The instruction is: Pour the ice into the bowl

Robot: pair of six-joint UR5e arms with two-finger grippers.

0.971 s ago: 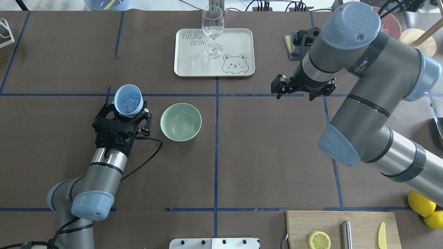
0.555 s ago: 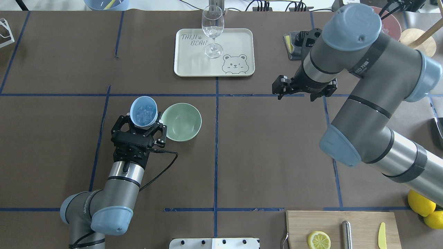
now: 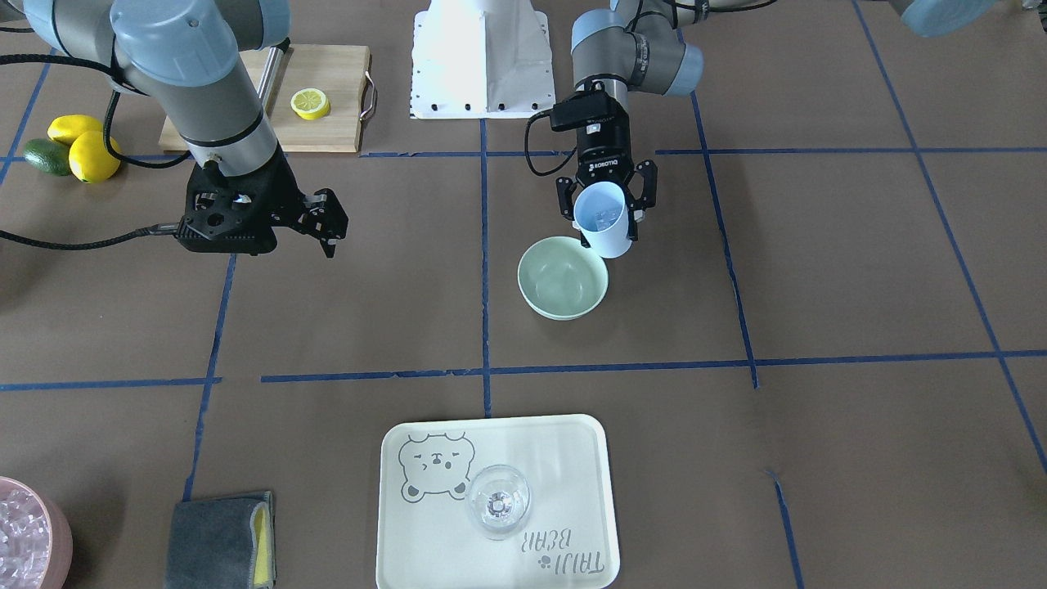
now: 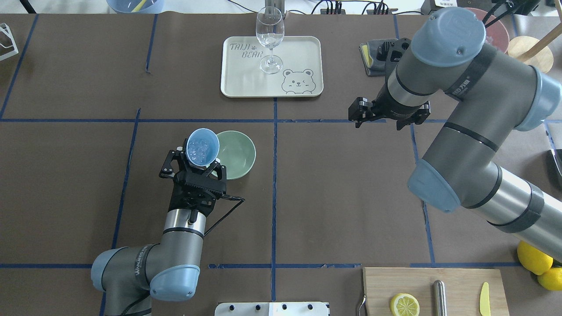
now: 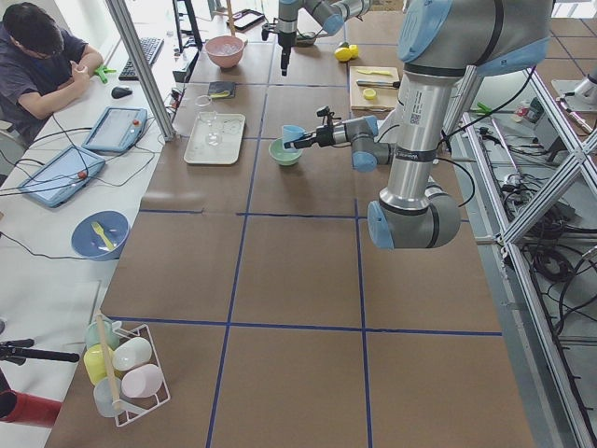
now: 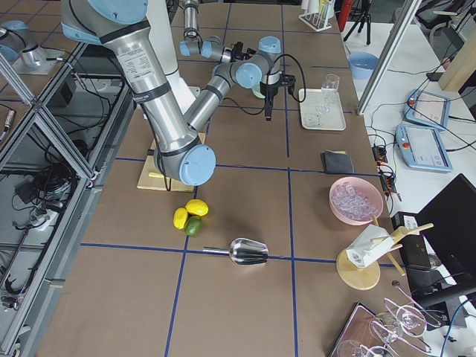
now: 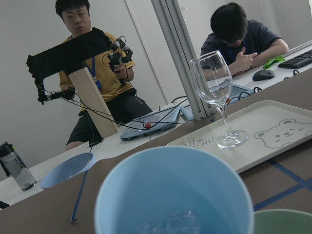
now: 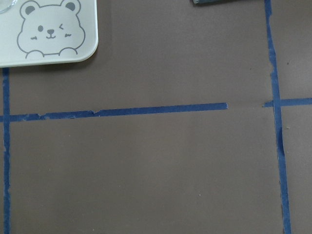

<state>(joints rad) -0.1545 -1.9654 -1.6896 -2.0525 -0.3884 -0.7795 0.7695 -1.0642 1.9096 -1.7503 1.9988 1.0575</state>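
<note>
Left claw [image 4: 199, 161] pinching blue cup [image 4: 207, 137], ice [image 4: 200, 151] inside; cup hides part of bowl [image 4: 239, 151] rim; right claw [image 3: 325, 222] spread, empty.

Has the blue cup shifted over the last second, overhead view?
Yes. The blue cup moved right, away from the blue tape line, and now overlaps the green bowl at its left rim.

the cup [image 4: 210, 139] with ice [image 4: 199, 151] in it hung at the left edge of the bowl [image 4: 240, 153]; farther back, a glass [image 4: 270, 33] stood on the tray [image 4: 303, 52].
</note>
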